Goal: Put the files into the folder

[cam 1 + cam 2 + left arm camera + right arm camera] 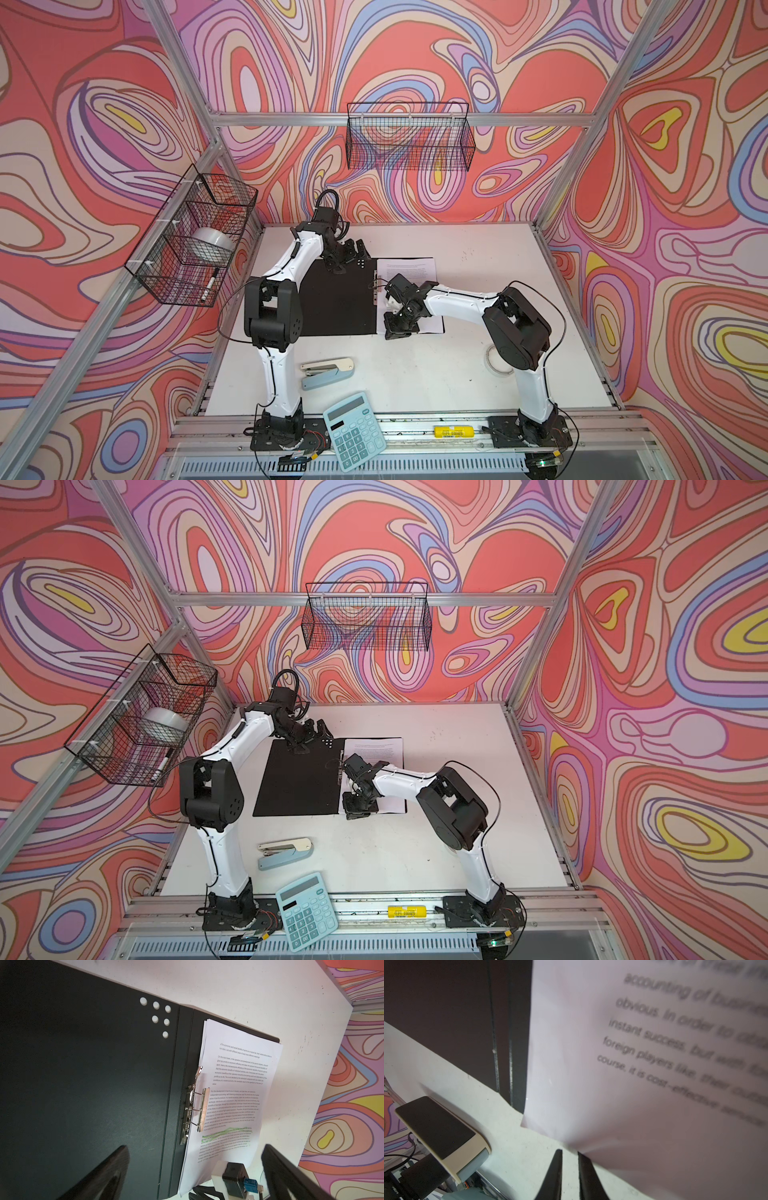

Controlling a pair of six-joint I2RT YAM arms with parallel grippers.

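The folder (332, 303) (299, 783) lies open on the white table, black inside up, with several white dots (155, 1014) in one corner. The files (411, 268) (239, 1084), white printed sheets with one green-marked passage, lie on its right half beside the metal spine clip (202, 1109). Their near edge curls up. My right gripper (399, 328) (570, 1153) sits at that near edge. Its jaws are almost together with only table showing between them, and the paper (633, 1064) rests against one finger. My left gripper (347, 257) (195, 1147) hangs open over the folder's far end.
A stapler (328, 372) (440, 1132) lies on the table in front of the folder. A teal calculator (354, 430) and a yellow cylinder (453, 432) rest on the front rail. Wire baskets hang on the left wall (195, 237) and the back wall (409, 137).
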